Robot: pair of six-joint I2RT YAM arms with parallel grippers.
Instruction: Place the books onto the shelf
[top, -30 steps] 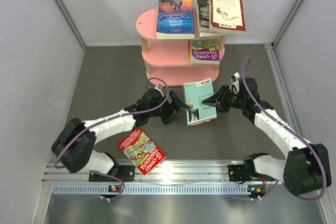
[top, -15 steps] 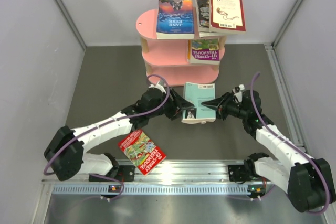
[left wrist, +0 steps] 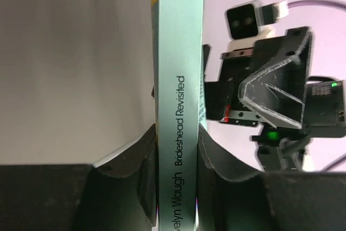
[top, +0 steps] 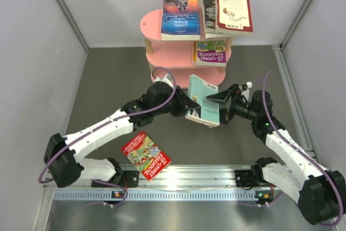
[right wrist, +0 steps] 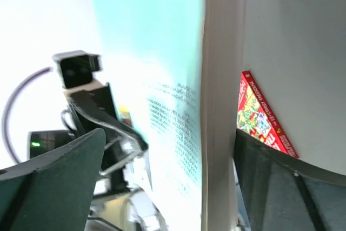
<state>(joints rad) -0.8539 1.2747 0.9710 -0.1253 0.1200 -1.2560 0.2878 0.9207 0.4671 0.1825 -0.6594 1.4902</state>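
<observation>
Top external view: left claw (top: 185,105) is clamped on the teal book (top: 204,100) at its spine side. It holds the book off the table (top: 108,79), tilted, just in front of the pink shelf (top: 162,52). The book's far end overlaps the bottom board's front edge in this view; can't tell if they touch. Right claw (top: 219,97) sits at the book's opposite long edge w/ jaws spread wide, gripping nothing.

Left wrist view: both fingers (left wrist: 124,182) press vs. the two covers right at the spine, which reads "Brideshead Revisited" and stands upright btwn them. The right claw shows beyond the book, to the right.

Right wrist view: the book's page edge stands btwn that claw's two fingers (right wrist: 54,187) w/ a clear gap on the left side only, so no grip there.

Other books, top view:
- Blue book (top: 180,18), Jane Eyre, lies flat on the shelf's top board, left part.
- Maroon-and-cream book (top: 233,12) lies on the top board's right end, partly on a darker book (top: 208,10); both overhang the board.
- Purple-green book (top: 211,52) lies flat on the middle board, right side.
- Red book (top: 146,155) lies flat on the table, well apart from the shelf, btwn the left arm and the metal rail (top: 189,179) at the near edge.
</observation>
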